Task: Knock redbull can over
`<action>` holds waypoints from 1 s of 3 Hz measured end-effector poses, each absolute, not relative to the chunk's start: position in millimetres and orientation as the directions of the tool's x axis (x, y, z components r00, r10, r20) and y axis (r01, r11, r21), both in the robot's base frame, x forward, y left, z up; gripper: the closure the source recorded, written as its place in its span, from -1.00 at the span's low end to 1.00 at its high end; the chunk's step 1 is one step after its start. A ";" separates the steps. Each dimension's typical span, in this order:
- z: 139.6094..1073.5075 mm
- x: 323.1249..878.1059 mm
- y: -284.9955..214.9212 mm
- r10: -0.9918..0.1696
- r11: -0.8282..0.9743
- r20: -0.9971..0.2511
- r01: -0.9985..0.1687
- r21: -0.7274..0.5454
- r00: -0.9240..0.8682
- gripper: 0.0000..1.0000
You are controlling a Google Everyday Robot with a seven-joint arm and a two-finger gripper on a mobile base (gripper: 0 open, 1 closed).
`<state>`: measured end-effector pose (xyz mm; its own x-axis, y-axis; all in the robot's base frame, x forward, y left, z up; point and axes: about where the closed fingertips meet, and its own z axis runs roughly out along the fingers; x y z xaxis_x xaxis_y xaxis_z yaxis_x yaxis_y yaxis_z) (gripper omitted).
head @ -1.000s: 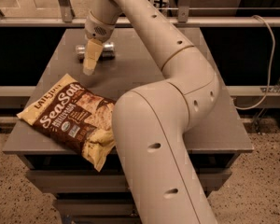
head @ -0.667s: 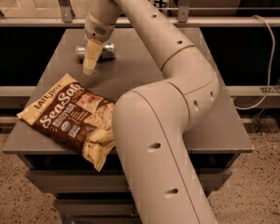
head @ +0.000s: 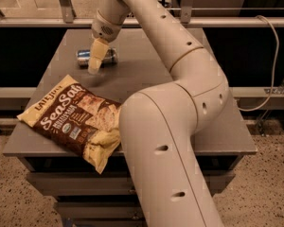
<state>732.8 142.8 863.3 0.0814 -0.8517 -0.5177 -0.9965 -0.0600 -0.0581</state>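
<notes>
Camera view, one item set on a grey surface; redbull can: slim blue and silver can, lying on its side at the far left part of the surface, long axis running left to right, its middle hidden behind the tool; tool: cream-coloured, pointing down and slightly to the left, directly in front of the can, tip just above the surface on the can's near side, the two fingers lined up in this view as one tapered wedge with no gap showing, but wide open and holding nothing; whether it touches the can cannot be told; arm: thick, off-white, rising from the lower centre, bending at the right and reaching back to the far left; chip bag: large, brown and yellow, flat on the near left part of the surface, one corner overhanging the front edge, well apart from the can; cable: pale, hanging at the right, off the surface.
</notes>
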 end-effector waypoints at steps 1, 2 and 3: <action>876.3 743.6 114.6 -0.790 0.038 -0.613 -0.998 -0.055 0.003 -1.00; 903.6 756.3 44.8 -0.672 0.208 -0.735 -0.976 -0.068 -0.092 -1.00; 936.7 742.9 -10.1 -0.538 0.333 -0.835 -0.939 -0.082 -0.118 -1.00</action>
